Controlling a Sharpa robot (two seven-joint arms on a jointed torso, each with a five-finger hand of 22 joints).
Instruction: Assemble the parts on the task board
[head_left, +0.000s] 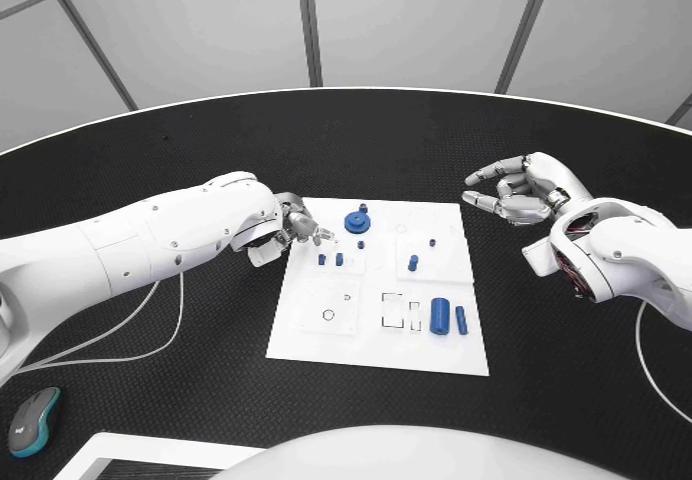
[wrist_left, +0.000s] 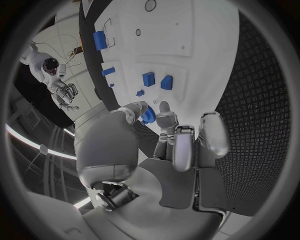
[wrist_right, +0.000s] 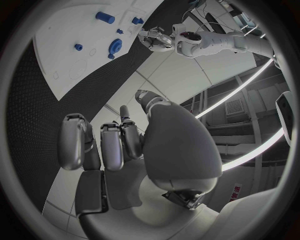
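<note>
Task board (head_left: 378, 335) with blue parts, left hand (head_left: 299, 226) seemingly empty, fingertips blurred

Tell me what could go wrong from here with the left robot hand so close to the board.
1. The left robot hand hovers at the task board edge; its fingers could knock the two small upright blue pegs just beside them.
2. Reaching farther, it might bump the round blue part.
3. The right robot hand, fingers curled, is off the board and cannot steady it.
</note>
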